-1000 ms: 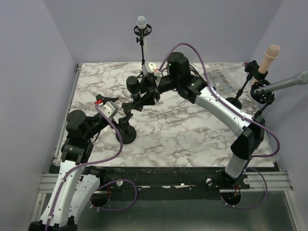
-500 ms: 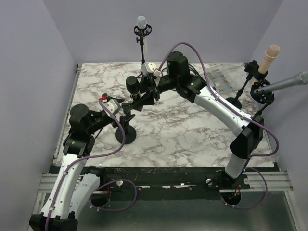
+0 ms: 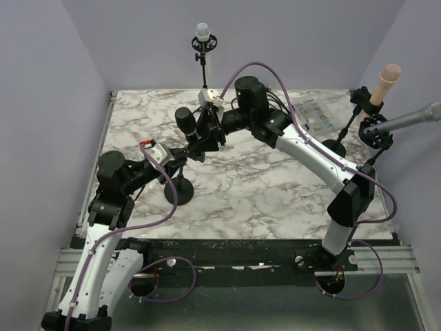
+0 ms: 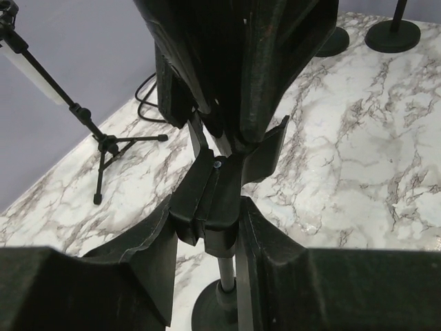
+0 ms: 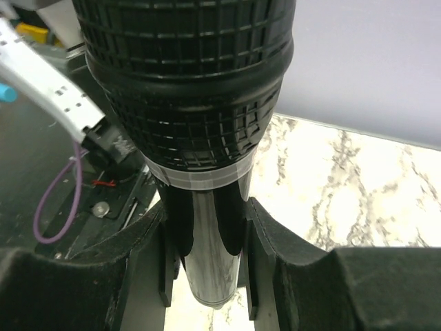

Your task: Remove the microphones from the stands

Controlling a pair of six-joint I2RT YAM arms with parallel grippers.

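The black microphone with a mesh head is tilted over the left part of the marble table. My right gripper is shut on its smooth body, one finger on each side, and the body's tail end shows bare below. Under it is the stand, a thin pole on a round black base. My left gripper is shut on the black joint block at the pole's top. Whether the stand's clip still touches the microphone is hidden.
A white-headed microphone stands on a tripod stand at the back. At the right edge a peach-headed microphone and a grey one sit on stands with round bases. Purple cables loop over both arms.
My left gripper closed on the stand's top joint. My right gripper, with the microphone, shifted a little left and back.
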